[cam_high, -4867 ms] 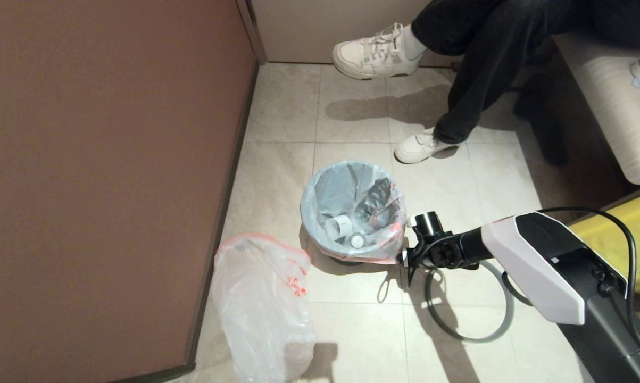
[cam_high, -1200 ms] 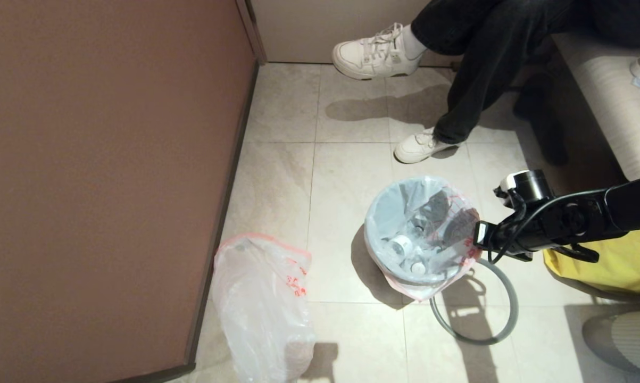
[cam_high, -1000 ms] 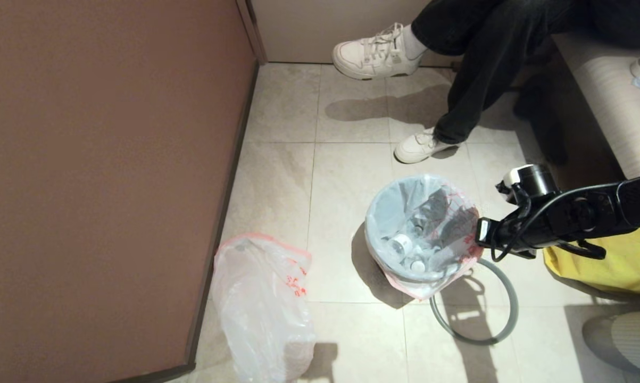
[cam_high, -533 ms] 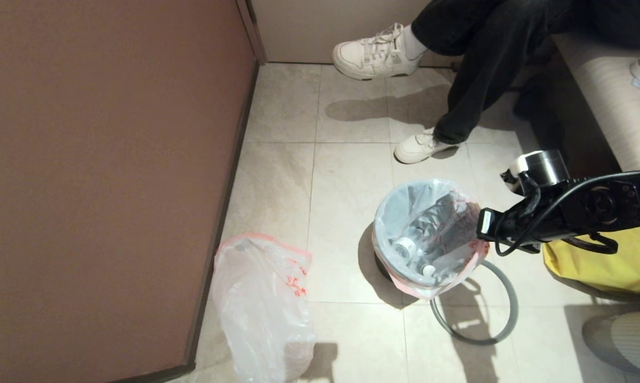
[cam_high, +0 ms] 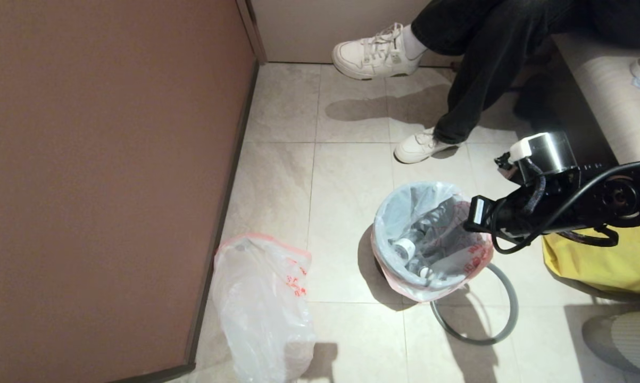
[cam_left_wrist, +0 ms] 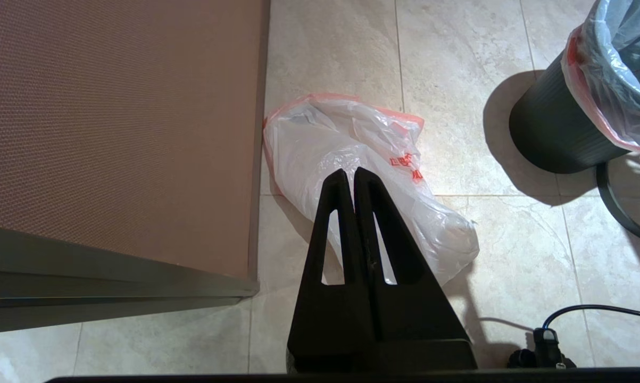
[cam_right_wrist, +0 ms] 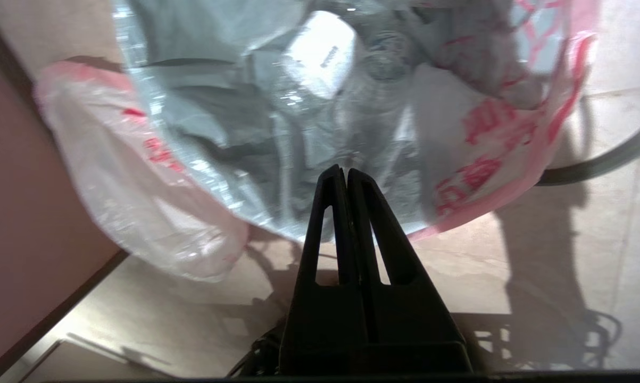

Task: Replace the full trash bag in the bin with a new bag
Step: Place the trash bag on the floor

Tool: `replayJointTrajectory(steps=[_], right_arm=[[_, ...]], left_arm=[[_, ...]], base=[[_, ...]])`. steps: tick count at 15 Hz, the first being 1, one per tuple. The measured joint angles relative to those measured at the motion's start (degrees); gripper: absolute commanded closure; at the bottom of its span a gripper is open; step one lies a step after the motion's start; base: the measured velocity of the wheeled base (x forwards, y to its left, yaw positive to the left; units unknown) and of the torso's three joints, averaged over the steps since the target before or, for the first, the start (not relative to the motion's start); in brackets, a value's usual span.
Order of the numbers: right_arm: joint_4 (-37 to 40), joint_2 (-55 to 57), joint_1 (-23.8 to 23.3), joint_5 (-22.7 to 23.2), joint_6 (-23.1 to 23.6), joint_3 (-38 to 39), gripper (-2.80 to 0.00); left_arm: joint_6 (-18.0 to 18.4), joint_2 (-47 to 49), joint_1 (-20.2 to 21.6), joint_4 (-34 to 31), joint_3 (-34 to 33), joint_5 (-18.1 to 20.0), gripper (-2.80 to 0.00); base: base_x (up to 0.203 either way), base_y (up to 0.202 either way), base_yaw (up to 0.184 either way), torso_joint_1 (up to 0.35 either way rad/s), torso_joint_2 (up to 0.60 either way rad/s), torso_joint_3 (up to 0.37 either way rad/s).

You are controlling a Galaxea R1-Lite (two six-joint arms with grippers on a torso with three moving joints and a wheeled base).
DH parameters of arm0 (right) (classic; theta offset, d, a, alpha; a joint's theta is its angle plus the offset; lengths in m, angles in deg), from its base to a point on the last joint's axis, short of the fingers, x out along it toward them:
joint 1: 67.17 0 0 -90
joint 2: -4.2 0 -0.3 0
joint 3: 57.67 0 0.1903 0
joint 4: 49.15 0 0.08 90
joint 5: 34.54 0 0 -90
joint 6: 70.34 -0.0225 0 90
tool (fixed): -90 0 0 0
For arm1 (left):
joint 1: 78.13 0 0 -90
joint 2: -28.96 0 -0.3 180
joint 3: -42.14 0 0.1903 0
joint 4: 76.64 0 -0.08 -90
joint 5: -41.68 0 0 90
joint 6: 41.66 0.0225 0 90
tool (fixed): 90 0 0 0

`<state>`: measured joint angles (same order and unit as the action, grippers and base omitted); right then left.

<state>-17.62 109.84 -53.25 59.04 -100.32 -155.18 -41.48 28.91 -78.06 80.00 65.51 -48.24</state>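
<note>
Thin translucent film, pink-red at the edge with red print: the full trash bag (cam_high: 431, 242), lining the bin (cam_left_wrist: 556, 130) and folded out over its mouth, white cup and bottle shapes lying low inside. Right tool (cam_high: 473, 213): fingers pressed together on the bag's film at the edge nearest it, a pinch that looks meant to draw the liner up and out; in the right wrist view the closed tips (cam_right_wrist: 341, 178) sit against the crumpled film, though how much film they have caught cannot be told. Grey hoop (cam_high: 503, 314): off the bin, flat on the floor below and beside the right tool, partly under the bag's overhang, presumably taken off so the liner comes free. Left tool (cam_left_wrist: 354, 178): fingers shut on nothing, poised above the new bag (cam_left_wrist: 362, 175), which lies flat on the floor directly beyond the tips, against the brown wall panel (cam_high: 107, 159), judged ready for later fitting. Bin: off to one side of the left tool, well apart. Bystander's shoes (cam_high: 378, 50): well beyond the right tool.
</note>
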Motion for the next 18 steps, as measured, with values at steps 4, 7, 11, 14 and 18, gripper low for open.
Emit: replayJointTrajectory(steps=[4, 7, 11, 14, 18], right_arm=[[1.0, -2.0, 0.7, -0.2, 0.0, -0.1, 0.0], [2.4, -1.4, -3.7, -2.7, 1.2, 0.5, 0.0], [2.4, 0.5, -8.3, -5.6, 4.7, 2.5, -2.8], [2.3, 2.6, -9.0, -11.0, 4.8, 3.3, -2.8], [2.0, 4.1, -8.9, -8.8, 4.5, 5.1, -2.8]], left_arm=[[0.0, 0.0, 0.0, 0.0, 0.0, 0.0, 0.0], [0.0, 0.0, 0.0, 0.0, 0.0, 0.0, 0.0], [0.0, 0.0, 0.0, 0.0, 0.0, 0.0, 0.0], [0.0, 0.0, 0.0, 0.0, 0.0, 0.0, 0.0], [0.0, 0.0, 0.0, 0.0, 0.0, 0.0, 0.0]], base=[[0.0, 0.0, 0.0, 0.0, 0.0, 0.0], [0.0, 0.0, 0.0, 0.0, 0.0, 0.0], [0.0, 0.0, 0.0, 0.0, 0.0, 0.0], [0.0, 0.0, 0.0, 0.0, 0.0, 0.0], [0.0, 0.0, 0.0, 0.0, 0.0, 0.0]])
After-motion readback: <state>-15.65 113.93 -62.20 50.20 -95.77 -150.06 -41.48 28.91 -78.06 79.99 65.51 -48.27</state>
